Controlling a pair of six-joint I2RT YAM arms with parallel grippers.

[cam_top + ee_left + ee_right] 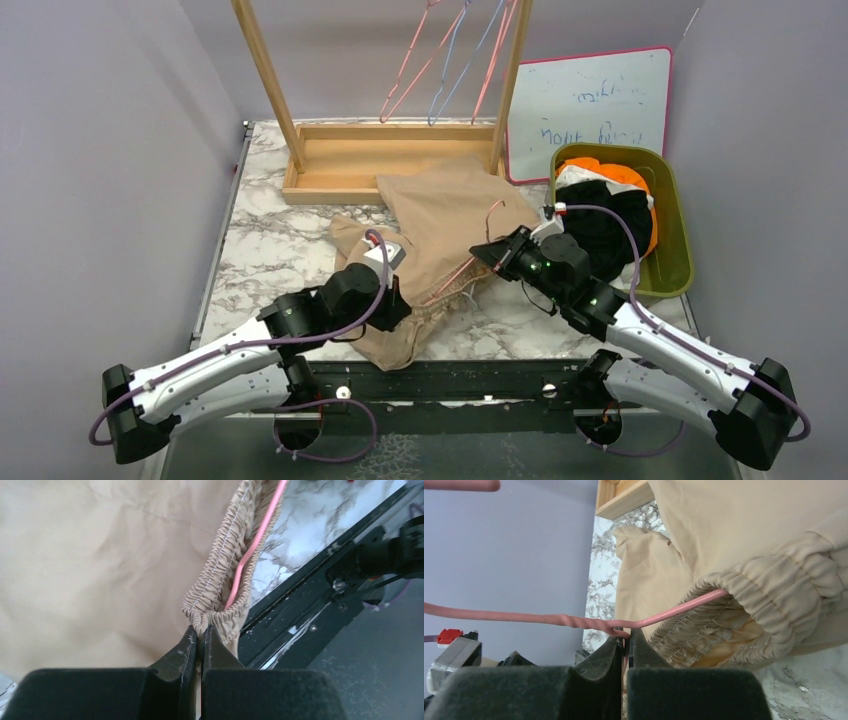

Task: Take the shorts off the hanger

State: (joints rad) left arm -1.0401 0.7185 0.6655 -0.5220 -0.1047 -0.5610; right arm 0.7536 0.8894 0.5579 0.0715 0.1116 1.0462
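Observation:
Tan-beige shorts [450, 215] lie spread over the marble table, a pink wire hanger [470, 262] threaded through their gathered waistband [220, 565]. My left gripper [392, 262] is shut on a pinch of that waistband [202, 622], with the pink hanger wire [255, 542] running inside the band just beyond. On the shorts' right side my right gripper [492, 252] is shut on the hanger at the twist below its hook [626, 632]; one arm of the wire [684, 607] leads into the open waistband [764, 610].
A green bin [668, 215] at the right holds orange, white and black shorts. The wooden rack [390, 160] stands at the back with several empty wire hangers [450, 60]. A whiteboard [588, 105] leans behind the bin. The black base rail [450, 380] runs along the near edge.

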